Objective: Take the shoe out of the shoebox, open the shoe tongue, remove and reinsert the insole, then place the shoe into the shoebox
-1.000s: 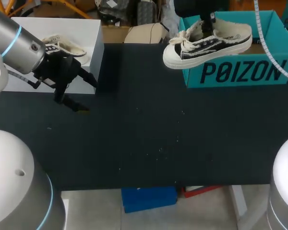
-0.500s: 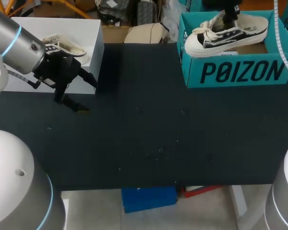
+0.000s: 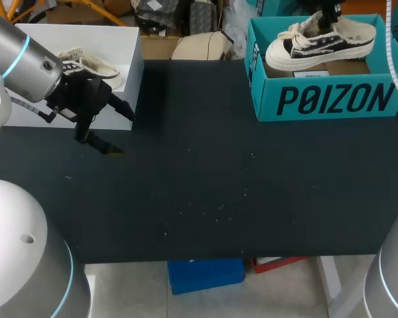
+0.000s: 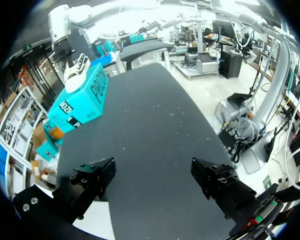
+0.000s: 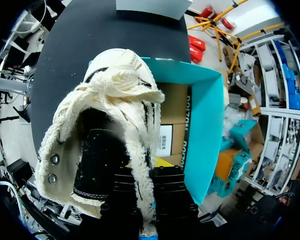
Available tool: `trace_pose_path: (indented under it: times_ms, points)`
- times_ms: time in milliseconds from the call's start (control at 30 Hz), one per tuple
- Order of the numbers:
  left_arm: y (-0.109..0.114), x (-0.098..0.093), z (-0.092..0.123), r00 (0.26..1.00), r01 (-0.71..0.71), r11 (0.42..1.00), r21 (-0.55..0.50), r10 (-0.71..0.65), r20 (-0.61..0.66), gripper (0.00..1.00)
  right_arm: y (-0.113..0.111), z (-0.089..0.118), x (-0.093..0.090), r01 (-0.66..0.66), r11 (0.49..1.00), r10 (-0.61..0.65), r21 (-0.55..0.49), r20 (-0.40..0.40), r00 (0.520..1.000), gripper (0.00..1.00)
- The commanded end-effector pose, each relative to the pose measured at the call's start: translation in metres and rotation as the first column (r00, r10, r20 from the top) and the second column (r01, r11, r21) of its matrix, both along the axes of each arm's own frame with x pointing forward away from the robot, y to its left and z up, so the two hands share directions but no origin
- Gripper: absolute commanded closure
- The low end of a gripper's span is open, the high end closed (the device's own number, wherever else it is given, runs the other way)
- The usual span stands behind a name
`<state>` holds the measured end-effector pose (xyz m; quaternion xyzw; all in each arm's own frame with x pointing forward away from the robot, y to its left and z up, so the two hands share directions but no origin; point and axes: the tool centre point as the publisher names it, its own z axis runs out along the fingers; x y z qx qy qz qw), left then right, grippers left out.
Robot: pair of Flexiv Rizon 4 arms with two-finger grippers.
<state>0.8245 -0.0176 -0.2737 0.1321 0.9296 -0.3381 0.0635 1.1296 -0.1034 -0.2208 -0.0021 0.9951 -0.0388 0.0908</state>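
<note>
Black table top [image 3: 205, 185] underneath, with a teal cardboard shoebox [image 3: 331, 99] at the far right corner and a white open box [image 3: 113, 40] holding a second cream-laced shoe [image 3: 89, 65] at the far left. Over the teal cardboard shoebox, hanging from the right gripper [image 5: 147, 172]: a black-and-cream canvas shoe with fleece lining [image 3: 318, 45], pinched by its fleecy collar, one finger inside and one outside, toe pointing toward the box's left wall. Judged as the last step, nearly finished: above the opening, apparently not yet seated and not let go. Impossible to tell from here whether the insole is back in. Left to do: lower, release, lift clear. Worth watching the toe, close to the left wall and front rim, with little spare room lengthwise. Left gripper [image 4: 155, 180] spread wide and holding nothing, well above the table just beside the white open box, well apart from the shoebox, with a wide stretch of black surface between.
</note>
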Motion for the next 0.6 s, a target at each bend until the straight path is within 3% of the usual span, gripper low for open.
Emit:
trace_pose_path:
  times_ms: [33,600]
  points:
    - [0.000,0.000,-0.001,1.000,-0.001,1.000,0.001,0.001,0.003,0.00,-0.002,-0.013,0.010,0.021,1.000,-0.021,0.009,-0.019,1.000,1.00]
    - [0.000,0.000,-0.001,1.000,-0.001,1.000,0.001,0.001,0.003,0.00,-0.027,-0.065,0.016,0.088,0.993,-0.085,0.081,-0.043,0.995,1.00]
